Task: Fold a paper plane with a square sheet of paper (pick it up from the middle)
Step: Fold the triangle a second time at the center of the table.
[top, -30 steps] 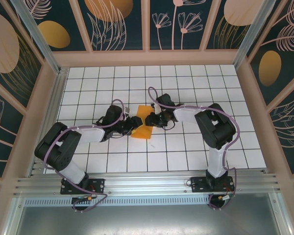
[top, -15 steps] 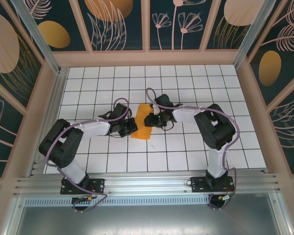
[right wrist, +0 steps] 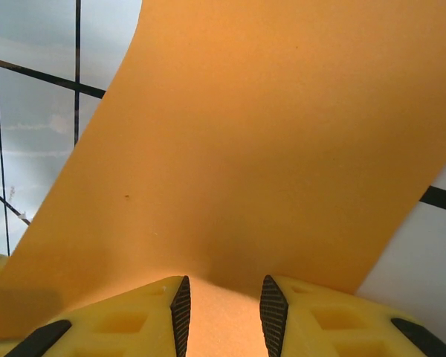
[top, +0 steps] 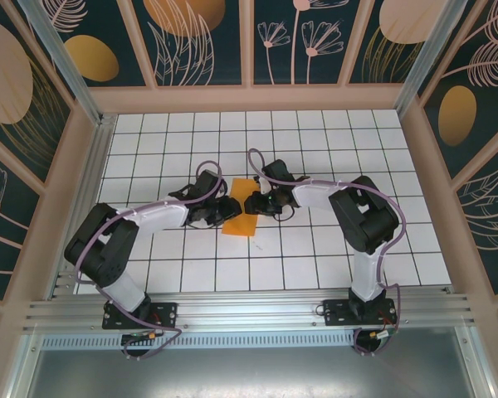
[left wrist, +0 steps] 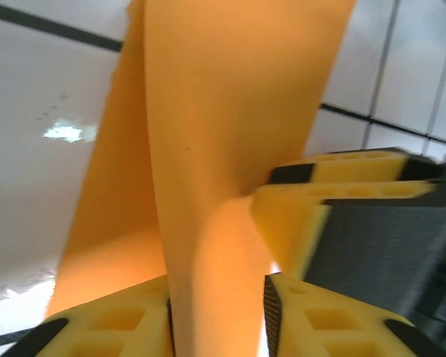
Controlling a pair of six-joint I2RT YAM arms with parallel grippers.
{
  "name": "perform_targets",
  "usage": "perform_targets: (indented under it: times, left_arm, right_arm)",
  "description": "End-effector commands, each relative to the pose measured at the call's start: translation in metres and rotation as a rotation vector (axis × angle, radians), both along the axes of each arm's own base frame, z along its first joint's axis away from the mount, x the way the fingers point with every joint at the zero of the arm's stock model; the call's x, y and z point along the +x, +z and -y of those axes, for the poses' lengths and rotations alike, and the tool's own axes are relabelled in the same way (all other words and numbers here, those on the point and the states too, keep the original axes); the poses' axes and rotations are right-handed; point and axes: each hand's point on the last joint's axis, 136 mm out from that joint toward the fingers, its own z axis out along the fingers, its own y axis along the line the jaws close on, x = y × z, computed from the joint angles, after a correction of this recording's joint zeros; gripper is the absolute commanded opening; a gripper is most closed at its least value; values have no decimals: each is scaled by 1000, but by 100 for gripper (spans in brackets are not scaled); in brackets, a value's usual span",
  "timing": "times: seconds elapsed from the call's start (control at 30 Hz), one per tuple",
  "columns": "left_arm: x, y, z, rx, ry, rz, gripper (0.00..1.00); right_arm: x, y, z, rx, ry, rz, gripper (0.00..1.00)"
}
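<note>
Teal-and-orange leaf panels (top: 199, 41) wall in the white tiled counter (top: 315, 265), where your left arm (top: 149, 217) still meets the right arm (top: 324, 192) over the sheet of paper (top: 246, 222), which lies as a narrow folded strip near the counter's middle. Left jaws and right jaws each reach part open to a raised ridge of that paper from opposite sides, so the fold is not yet caught or ready for you to press into a crease.
</note>
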Motion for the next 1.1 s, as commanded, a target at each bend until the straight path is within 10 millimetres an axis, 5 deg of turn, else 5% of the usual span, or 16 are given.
perform_targets:
  times: [0.0,0.33,0.53,0.7,0.9,1.07]
  left_arm:
    - [5,25,10,-91,6,55,39]
    - [3,27,22,-206,8,51,32]
    - [0,29,32,-293,-8,43,39]
    - [4,22,12,-186,66,52,42]
    - [-6,-7,-8,-94,132,-12,21]
    - [-14,-26,-21,-4,141,-56,11]
  right_arm:
    - [-47,-62,20,-135,13,-178,36]
    - [-48,-64,22,-137,15,-183,29]
    - [-51,-69,25,-163,51,-156,26]
    - [-52,-72,34,-220,74,-97,34]
    - [-44,-60,27,-231,98,19,35]
    - [-27,-17,6,-121,82,94,33]
